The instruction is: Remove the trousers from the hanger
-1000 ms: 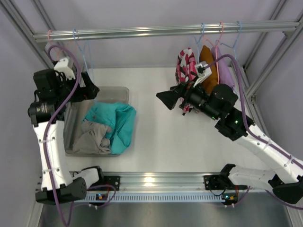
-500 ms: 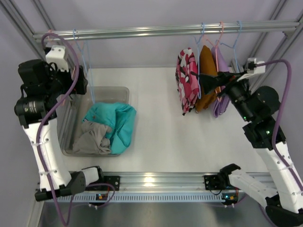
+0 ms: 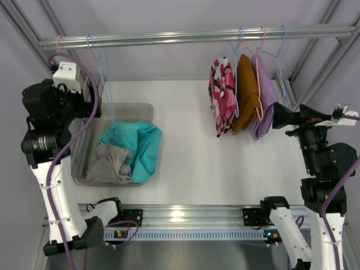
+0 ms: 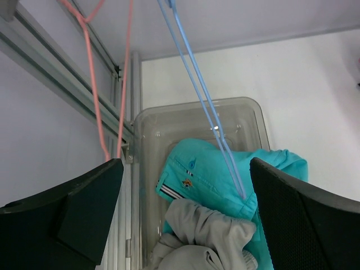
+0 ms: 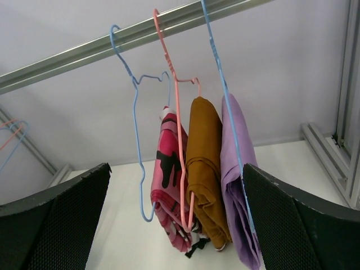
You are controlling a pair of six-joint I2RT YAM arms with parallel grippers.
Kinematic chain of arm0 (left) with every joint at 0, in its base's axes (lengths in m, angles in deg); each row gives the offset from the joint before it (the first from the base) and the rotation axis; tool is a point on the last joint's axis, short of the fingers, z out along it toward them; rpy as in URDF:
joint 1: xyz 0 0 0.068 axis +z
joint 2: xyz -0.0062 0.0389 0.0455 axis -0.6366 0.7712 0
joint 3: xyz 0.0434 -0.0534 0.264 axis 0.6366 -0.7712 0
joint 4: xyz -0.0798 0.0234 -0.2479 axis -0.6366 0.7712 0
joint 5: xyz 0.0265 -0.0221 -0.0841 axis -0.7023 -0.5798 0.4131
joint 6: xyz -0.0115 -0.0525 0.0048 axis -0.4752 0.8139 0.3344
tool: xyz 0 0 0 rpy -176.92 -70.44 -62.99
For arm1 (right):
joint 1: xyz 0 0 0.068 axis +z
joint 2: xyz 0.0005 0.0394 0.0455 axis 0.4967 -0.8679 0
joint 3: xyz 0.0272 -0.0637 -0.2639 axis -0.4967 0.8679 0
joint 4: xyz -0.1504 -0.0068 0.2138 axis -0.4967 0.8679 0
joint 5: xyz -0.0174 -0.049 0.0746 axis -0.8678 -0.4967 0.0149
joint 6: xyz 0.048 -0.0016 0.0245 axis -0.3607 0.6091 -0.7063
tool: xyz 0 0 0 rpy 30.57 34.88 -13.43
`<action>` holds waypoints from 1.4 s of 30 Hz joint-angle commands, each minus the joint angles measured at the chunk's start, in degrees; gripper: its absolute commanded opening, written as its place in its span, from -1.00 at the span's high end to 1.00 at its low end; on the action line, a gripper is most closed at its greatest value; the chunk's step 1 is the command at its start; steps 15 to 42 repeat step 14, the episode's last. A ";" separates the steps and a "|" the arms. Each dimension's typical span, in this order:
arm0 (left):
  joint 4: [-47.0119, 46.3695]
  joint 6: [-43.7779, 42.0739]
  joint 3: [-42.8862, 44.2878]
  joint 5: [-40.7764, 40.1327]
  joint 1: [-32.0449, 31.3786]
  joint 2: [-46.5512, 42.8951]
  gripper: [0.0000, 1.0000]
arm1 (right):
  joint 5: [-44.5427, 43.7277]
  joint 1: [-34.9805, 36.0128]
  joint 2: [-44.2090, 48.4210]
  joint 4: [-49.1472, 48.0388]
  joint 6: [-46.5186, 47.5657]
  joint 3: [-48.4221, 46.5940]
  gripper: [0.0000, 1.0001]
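Note:
Three pairs of trousers hang folded over hangers at the right end of the rail: pink camouflage [image 3: 223,95], brown [image 3: 246,93] and purple [image 3: 264,104]. In the right wrist view they show as pink camouflage [image 5: 167,185], brown [image 5: 205,163] and purple [image 5: 239,185], on a blue hanger [image 5: 136,140], a pink hanger [image 5: 177,129] and a second blue hanger [image 5: 225,101]. My right gripper [image 3: 284,117] [image 5: 175,169] is open and empty, to the right of the garments and apart from them. My left gripper [image 3: 91,104] [image 4: 184,166] is open and empty, above the bin.
A clear plastic bin [image 3: 143,109] [image 4: 197,107] at the left holds teal trousers [image 4: 216,174] and a grey garment [image 4: 208,236]. An empty blue hanger [image 4: 202,101] and an empty pink hanger [image 4: 93,95] hang at the left end of the rail [image 3: 169,38].
My right arm has swung from the left of the hanging trousers to their right and drawn back. My left arm has pulled back to the left, away from the bin's middle.

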 commanded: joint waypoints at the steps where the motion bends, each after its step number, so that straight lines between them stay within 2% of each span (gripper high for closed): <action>1: -5.28 0.85 -0.62 1.11 0.18 -1.04 -0.98 | 1.58 -1.10 0.55 2.03 1.51 -0.20 -0.99; 14: -6.42 3.22 -2.64 0.94 0.18 -5.61 -0.98 | 2.99 -1.19 0.73 1.24 1.34 0.07 -0.99; 42: -6.42 3.22 -2.64 0.94 0.18 -5.61 -0.98 | 2.99 -1.19 0.73 1.24 1.34 0.07 -0.99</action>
